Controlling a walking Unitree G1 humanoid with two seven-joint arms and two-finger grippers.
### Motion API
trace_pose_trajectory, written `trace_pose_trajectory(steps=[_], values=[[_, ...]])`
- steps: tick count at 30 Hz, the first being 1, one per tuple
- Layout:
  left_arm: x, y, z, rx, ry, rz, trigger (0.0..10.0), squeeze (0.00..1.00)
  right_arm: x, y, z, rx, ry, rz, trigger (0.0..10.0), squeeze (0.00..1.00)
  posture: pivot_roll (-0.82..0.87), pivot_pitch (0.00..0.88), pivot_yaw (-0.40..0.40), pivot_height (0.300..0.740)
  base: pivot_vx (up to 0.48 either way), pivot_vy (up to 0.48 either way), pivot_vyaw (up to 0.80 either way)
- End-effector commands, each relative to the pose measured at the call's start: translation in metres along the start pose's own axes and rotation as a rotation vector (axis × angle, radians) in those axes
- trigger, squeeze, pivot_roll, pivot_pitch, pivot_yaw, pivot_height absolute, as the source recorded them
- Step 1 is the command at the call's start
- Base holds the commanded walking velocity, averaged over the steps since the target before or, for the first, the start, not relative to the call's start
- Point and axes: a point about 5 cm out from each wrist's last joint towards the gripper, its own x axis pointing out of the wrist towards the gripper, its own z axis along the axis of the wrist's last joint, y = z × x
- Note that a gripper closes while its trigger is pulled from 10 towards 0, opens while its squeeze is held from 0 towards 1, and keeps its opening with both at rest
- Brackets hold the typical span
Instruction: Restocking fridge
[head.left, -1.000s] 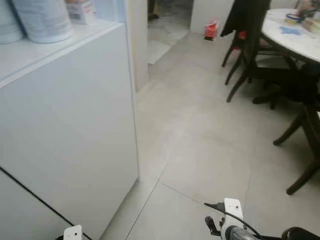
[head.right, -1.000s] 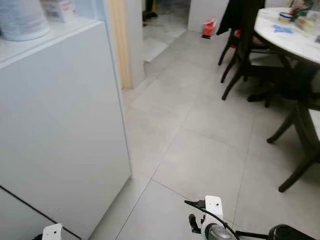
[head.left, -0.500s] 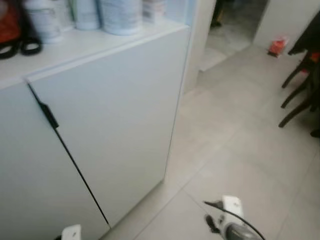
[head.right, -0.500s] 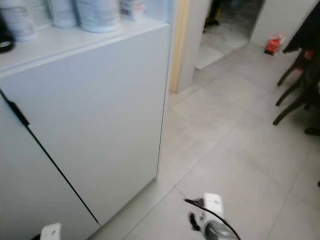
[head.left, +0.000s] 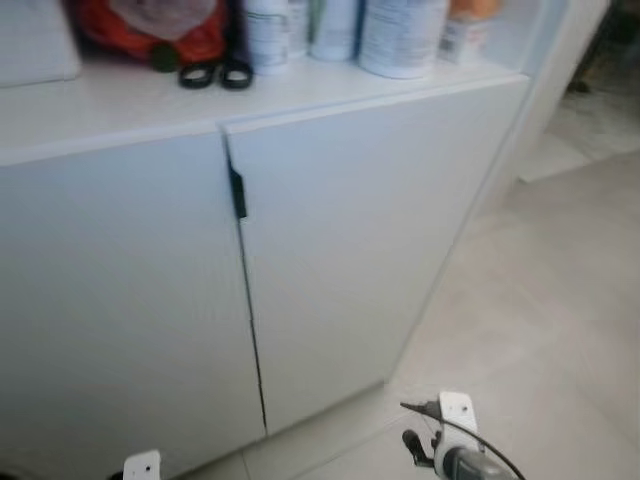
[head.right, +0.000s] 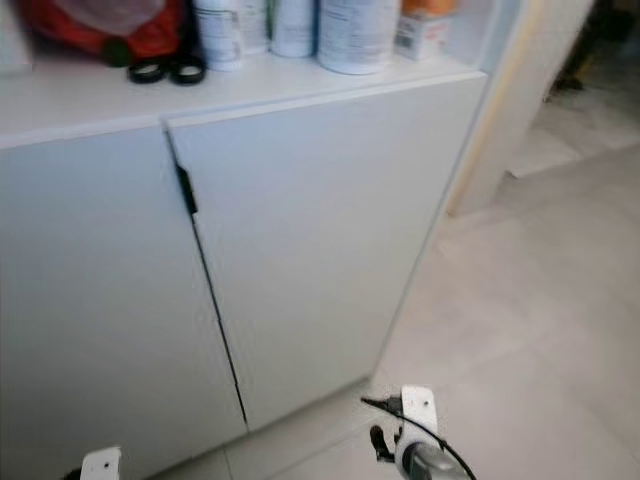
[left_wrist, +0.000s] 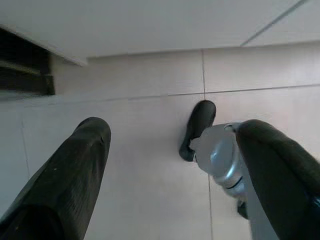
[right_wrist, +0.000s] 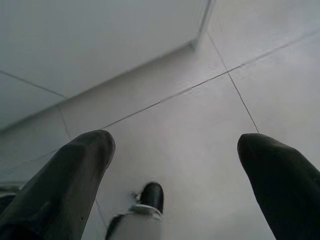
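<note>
A white cabinet (head.left: 350, 230) with two shut doors stands close in front of me, a small black handle (head.left: 237, 194) at the seam between them. On its top stand several white canisters (head.left: 400, 35), a red bag (head.left: 150, 25) and two black rings (head.left: 215, 74). Both arms hang low: the left arm (head.left: 143, 466) near the cabinet's foot, the right arm (head.left: 455, 455) over the floor. My left gripper (left_wrist: 172, 130) is open above the tiles with nothing between its fingers. My right gripper (right_wrist: 176, 140) is open too, holding nothing.
Pale grey floor tiles (head.left: 540, 330) stretch away to my right, past the cabinet's corner. A wall edge and a doorway (head.left: 575, 90) lie at the far right. A silver and black robot part (left_wrist: 207, 145) shows over the tiles in the left wrist view.
The camera has swung to the left: the dining table and chairs have left the picture and the cabinet front now faces me. Both arms hang as before.
</note>
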Motion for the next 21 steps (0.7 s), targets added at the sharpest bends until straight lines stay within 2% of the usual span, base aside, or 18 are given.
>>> trace_pose_trajectory(steps=[1,21], values=[[-0.0012,0.0007,-0.0092,-0.001,0.031,0.007,10.0,0.0,-0.0007,-0.004,-0.0031,0.004,0.014,-0.01,10.0,0.0,0.03,0.0,-0.055,0.74,0.0,0.0,0.8],[-0.0013,0.001,-0.0087,-0.005,0.025,0.011,10.0,0.0,-0.0007,-0.0039,-0.0031,0.002,0.016,-0.009,10.0,0.0,0.03,0.0,-0.057,0.74,0.0,0.0,0.8]])
